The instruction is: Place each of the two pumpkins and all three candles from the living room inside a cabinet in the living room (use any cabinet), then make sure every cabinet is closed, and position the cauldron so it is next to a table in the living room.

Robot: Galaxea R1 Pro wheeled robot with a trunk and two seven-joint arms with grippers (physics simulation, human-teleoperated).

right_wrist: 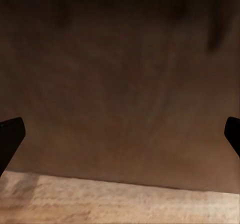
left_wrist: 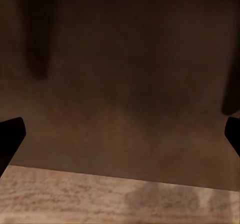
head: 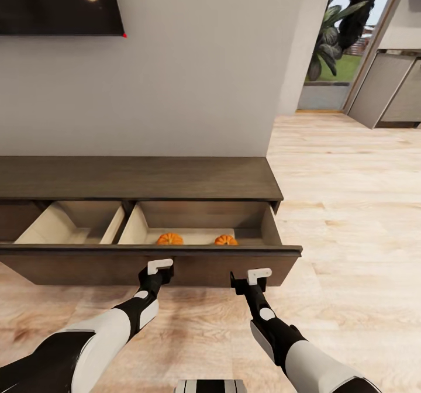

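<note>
Cabinet (head: 140,178) comes first: its wide drawer (head: 175,267) stands pulled out against the wall, with both pumpkins (head: 169,239) (head: 225,240) lying inside near the front panel. Your left gripper (head: 156,277) and right gripper (head: 250,285) sit right at that dark front, fingers spread wide and holding nothing. Push evenly with both so the drawer runs straight and doesn't skew. No candles lie in the parts of the drawer you can see. No writing or labels are readable anywhere.

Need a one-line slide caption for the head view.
Both open grippers face the open dark-brown cabinet drawer holding two orange pumpkins.
</note>
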